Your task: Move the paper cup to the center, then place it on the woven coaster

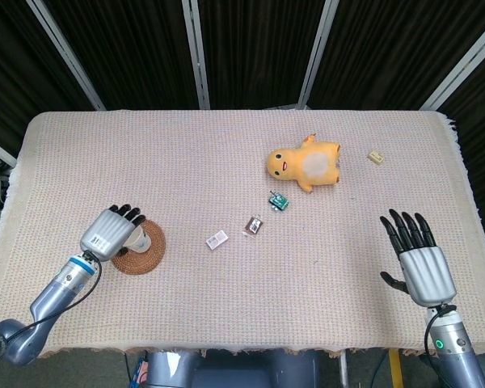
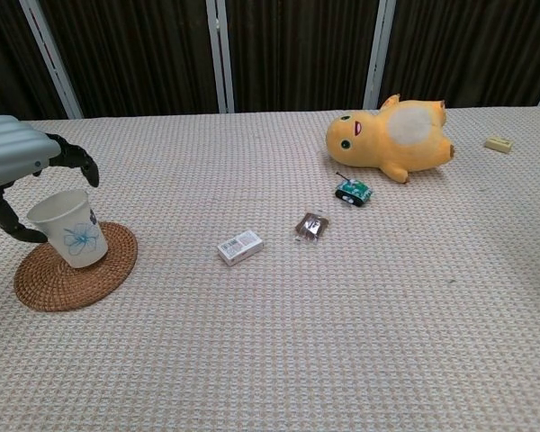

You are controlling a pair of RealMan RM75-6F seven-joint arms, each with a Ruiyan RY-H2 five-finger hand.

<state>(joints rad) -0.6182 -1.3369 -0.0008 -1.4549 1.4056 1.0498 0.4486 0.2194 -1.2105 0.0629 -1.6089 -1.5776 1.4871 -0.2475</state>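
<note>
Matt paper cup (image 2: 68, 229); rough woven coaster (image 2: 75, 266); coarse-weave tablecloth (image 2: 342, 315); soft plush toy (image 2: 389, 137).

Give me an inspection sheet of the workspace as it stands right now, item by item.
Surface: table covered with a beige woven cloth.
Job's things: paper cup stands on the woven coaster, tilted slightly.
Clutter: yellow plush toy, small green toy car, brown packet, small white box, small beige block.
Hands: left hand arched over the cup, its fingers apart from the rim; right hand open, fingers spread, holding nothing.
Cables: black cable along the left arm.
Surroundings: dark curtains with pale vertical frame bars behind the table.
</note>
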